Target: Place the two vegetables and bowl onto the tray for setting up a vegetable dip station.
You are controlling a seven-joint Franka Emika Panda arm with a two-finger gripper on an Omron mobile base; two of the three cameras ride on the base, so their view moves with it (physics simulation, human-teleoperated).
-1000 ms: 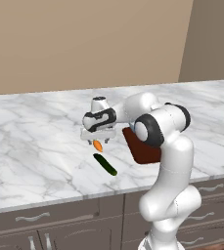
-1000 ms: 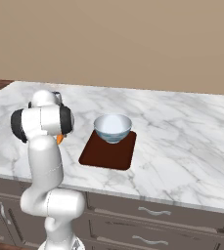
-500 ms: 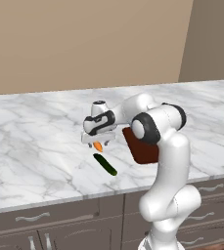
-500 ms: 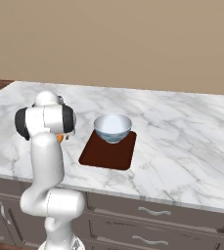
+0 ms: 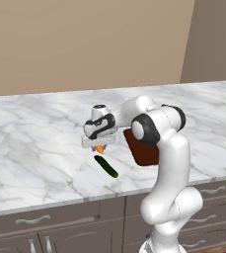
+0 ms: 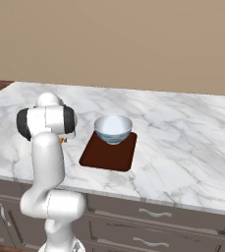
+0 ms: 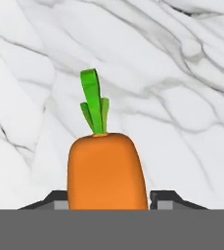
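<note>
The stubby orange carrot with a green tip lies on the marble counter, and my gripper is down over it. The two fingertips sit right against its sides, so the gripper is shut on it. From the left base view the gripper hangs low over the carrot, with the dark green cucumber lying just in front of it. The reddish-brown tray lies to the right, and the pale bowl stands on its far end. My arm hides part of the tray.
The marble counter stretches wide to both sides, with its front edge a little in front of the cucumber. Dark cabinet drawers run below. A plain tan wall backs the counter.
The hand has sunk a little lower onto the carrot, and its jaws have come in from wide open to the carrot's sides. Cucumber, bowl and tray have stayed put.
</note>
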